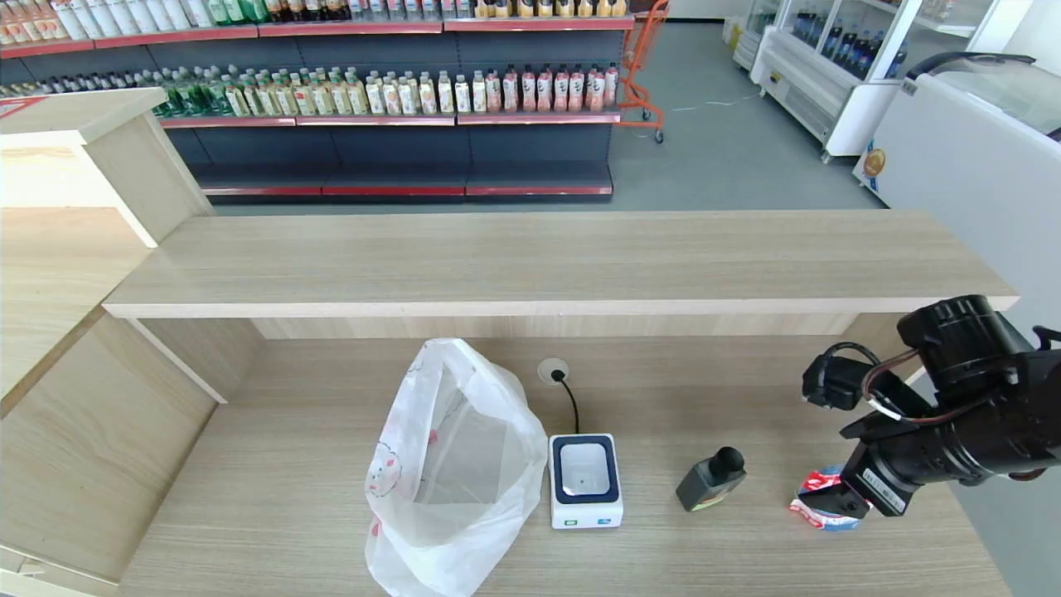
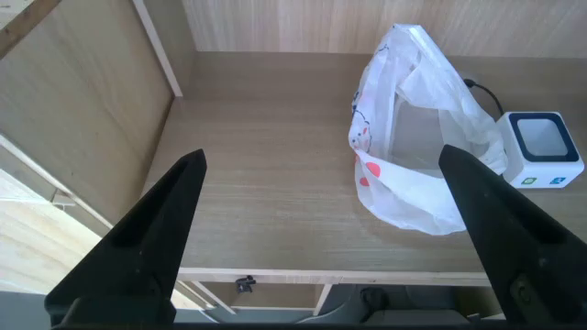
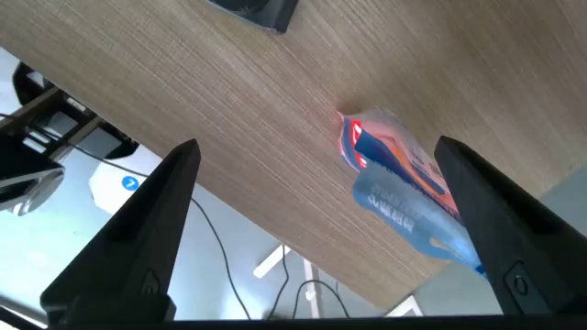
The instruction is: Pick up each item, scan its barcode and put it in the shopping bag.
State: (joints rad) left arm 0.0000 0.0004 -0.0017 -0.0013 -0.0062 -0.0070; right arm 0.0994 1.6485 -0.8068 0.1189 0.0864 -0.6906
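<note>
Noted first the bench point(image 1: 290, 497): broad, flat, pale wood-grain laminate with a matte face. Found the shopping bag point(image 1: 452, 464) standing on it left of centre, thin white translucent film, limp and creased, mouth gaping upward. Saw just beside the bag, to its right, the scanner point(image 1: 585, 481), a boxy white block with a dark-framed glass window, fed by a black cable point(image 1: 570, 398) from a hole in the bench. Spotted farther right a small dark bottle point(image 1: 710, 481), hard-sided, capped with a rounded black top, upright on the bench. Found the snack packet point(image 3: 404, 188) near the bench's right edge, lying flat, glossy red, blue and white foil, puffed and wrinkled. Judged it light, soft, crushable and slippery; would take it across the middle of its narrow width with a mild squeeze, leaving the flat faces free for the scanner. Could not see a barcode. Caught the right pincer point(image 3: 318, 156) released, fingers spread wide above the packet, the packet under the gap and nearer one finger; could not settle contact. Caught the left pincer point(image 2: 323, 160) likewise released and empty, held off the bag's left side, well apart from it.
</note>
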